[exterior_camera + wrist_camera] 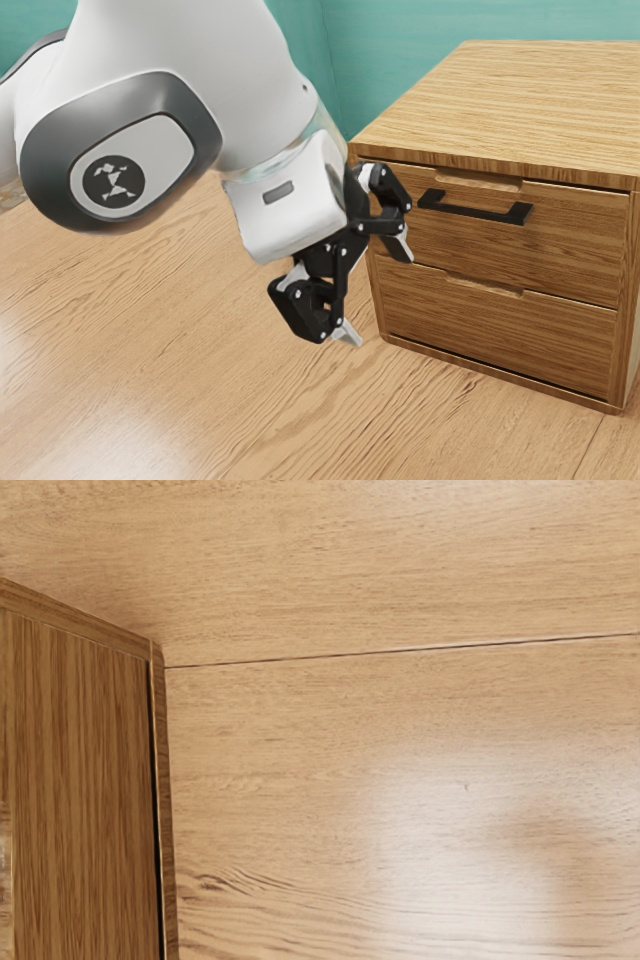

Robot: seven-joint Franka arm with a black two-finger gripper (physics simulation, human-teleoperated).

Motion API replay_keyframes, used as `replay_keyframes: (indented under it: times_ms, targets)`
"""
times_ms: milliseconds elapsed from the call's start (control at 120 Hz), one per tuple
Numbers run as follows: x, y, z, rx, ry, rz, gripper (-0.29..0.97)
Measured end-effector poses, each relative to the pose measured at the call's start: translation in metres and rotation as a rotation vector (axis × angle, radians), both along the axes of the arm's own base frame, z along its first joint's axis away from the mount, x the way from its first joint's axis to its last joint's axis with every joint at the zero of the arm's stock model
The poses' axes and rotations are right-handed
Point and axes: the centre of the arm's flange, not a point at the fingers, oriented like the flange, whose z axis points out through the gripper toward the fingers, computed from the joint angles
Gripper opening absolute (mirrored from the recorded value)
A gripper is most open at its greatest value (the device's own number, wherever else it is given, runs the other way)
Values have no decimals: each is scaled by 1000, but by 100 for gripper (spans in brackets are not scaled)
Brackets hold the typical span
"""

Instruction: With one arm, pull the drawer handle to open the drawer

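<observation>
The pincer (373, 290) hangs spread wide, pinching nothing, just beside the front corner of the wooden cabinet (520, 100) standing on the table (150, 400). The black handle (475, 207) sits on the top drawer (560, 245), which looks shut, apart from the pincer toward the exterior view's right. This looks like the approach step. Next, the pincer likely needs to move across the drawer front and straddle the handle's bar before closing.

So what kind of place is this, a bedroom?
Likely a plain indoor room, perhaps an office: a wooden drawer cabinet with a black handle stands on a wood-grain surface, with a teal wall behind.
</observation>
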Motion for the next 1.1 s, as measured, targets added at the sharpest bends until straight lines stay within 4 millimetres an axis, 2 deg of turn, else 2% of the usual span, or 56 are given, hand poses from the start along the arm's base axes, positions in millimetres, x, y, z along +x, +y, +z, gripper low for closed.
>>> replay_keyframes:
  times_ms: [150, 367, 475, 642, 842, 1100]
  targets:
    - [14, 11, 0, -9, -29, 8, 68]
    - [32, -1, 5, -24, -69, -15, 68]
    - [41, -1, -1, -26, -64, -10, 68]
    - [56, 17, -9, -21, -56, 29, 68]
    - [65, 10, -13, -18, -60, 27, 68]
    - [82, 19, -14, -21, -74, 58, 68]
